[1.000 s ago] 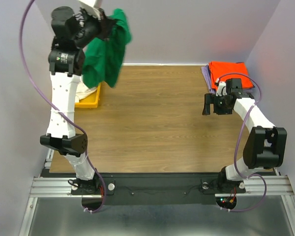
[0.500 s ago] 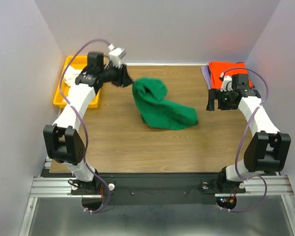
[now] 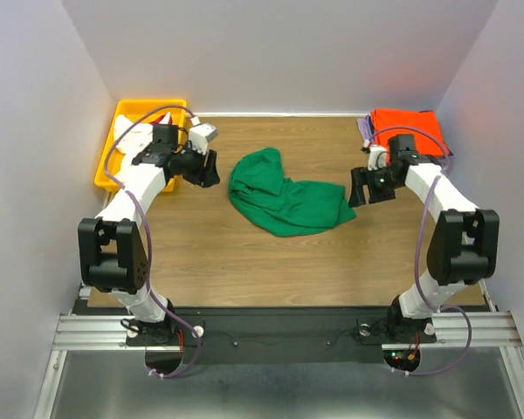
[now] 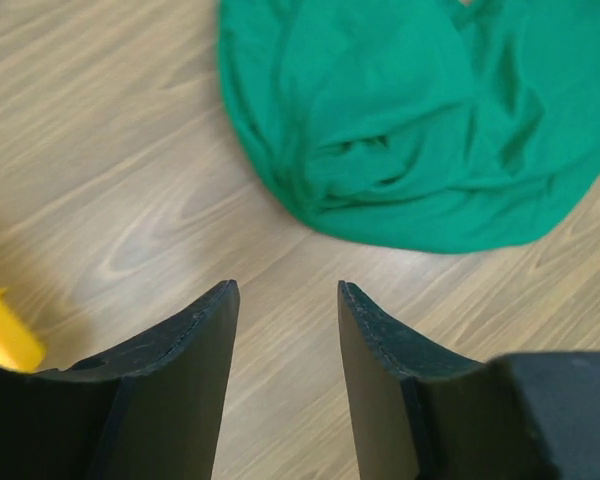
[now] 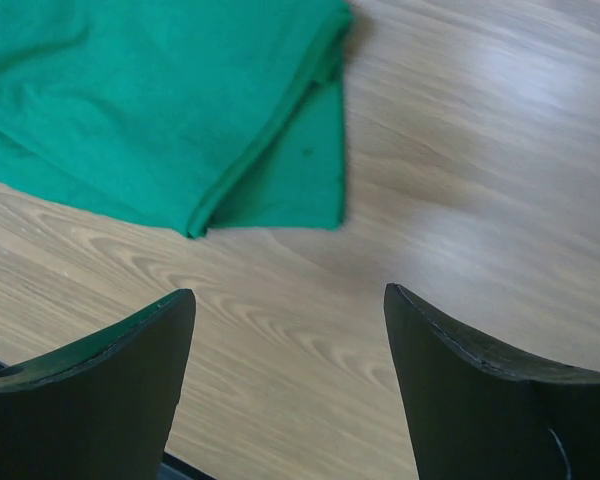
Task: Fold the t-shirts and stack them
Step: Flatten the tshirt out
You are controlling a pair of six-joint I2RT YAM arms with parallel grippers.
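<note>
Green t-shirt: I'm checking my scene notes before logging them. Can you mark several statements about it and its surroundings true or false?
1. The green t-shirt lies crumpled on the table. True.
2. The left arm's jaws grip it. False: they stand open and empty beside it.
3. An orange t-shirt lies at the far right corner. True.
4. The yellow bin stands on the right. False: it stands at the far left.

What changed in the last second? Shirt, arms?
The left gripper swung the green t-shirt down from high up, let go, and stands open beside it. The shirt lies crumpled mid-table. The right gripper, open, moved in toward its right edge. The orange t-shirt and yellow bin stayed put.
</note>
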